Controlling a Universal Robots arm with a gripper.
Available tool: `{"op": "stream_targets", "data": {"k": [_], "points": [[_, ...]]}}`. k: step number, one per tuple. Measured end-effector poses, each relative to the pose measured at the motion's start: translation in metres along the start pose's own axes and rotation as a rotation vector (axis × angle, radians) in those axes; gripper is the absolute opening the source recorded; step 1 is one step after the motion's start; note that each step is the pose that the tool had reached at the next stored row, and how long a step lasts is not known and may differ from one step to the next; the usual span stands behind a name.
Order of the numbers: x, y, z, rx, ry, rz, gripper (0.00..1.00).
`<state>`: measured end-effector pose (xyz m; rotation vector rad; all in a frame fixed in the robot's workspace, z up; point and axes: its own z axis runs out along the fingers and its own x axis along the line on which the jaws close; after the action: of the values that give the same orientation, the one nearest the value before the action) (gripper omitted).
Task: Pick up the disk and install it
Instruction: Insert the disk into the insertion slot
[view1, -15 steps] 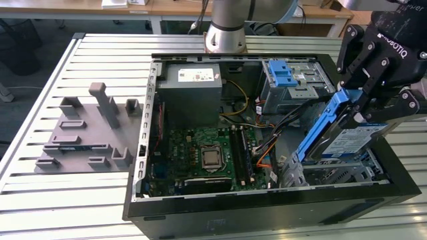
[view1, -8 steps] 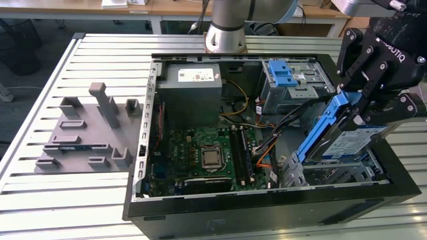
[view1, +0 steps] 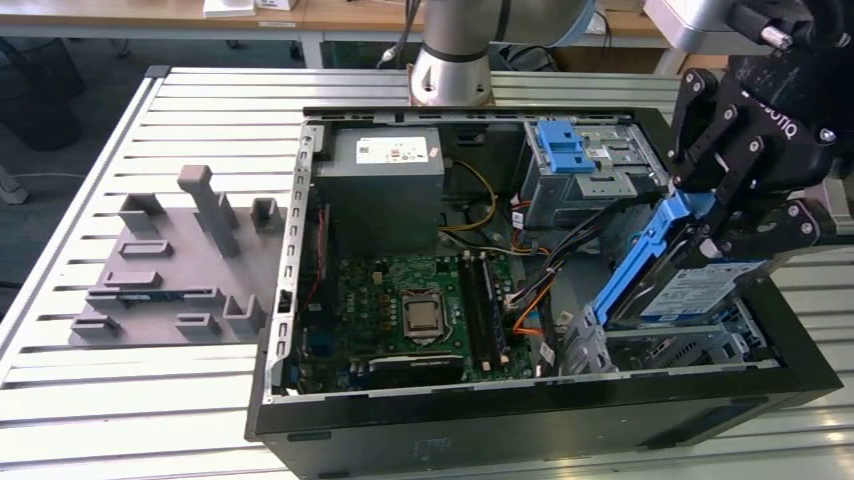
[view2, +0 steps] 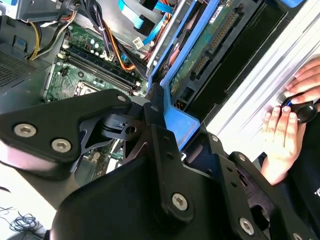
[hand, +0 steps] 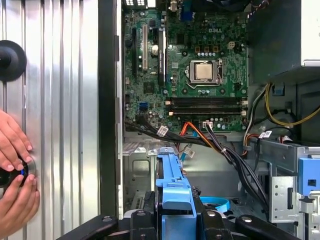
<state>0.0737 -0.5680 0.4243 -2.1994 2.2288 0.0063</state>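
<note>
My black pincer (view1: 731, 232) is clenched on the flat silver-grey disk with blue plastic side rails (view1: 687, 290), so the disk lies to no side of me but right in my grasp. Its long axis leans steeply. The low end dips toward the bare metal drive cage (view1: 674, 350) in the corner of the open black computer case (view1: 534, 430), on the exterior view's right, and the high end rises past my linkage. The cage sits just beneath, and I judge the disk not yet seated.

The exterior view gives that tilt and the white-and-blue label. The second wrist view gives the disk's green underside and connector. The first wrist view gives one blue rail end-on, with black cables (hand: 240, 165) just beside it.

Farther in lie the green motherboard (hand: 200, 60) and the large grey power-supply box (view1: 387, 170). Beyond the case wall, a person's hands (hand: 15, 175) rest on the slatted metal worktop (hand: 65, 100).
</note>
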Motion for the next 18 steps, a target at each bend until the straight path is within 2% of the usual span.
{"op": "stream_targets", "data": {"k": [18], "points": [[0.0004,0.0001,0.0216,0.0000,-0.0001,0.000,0.36]]}}
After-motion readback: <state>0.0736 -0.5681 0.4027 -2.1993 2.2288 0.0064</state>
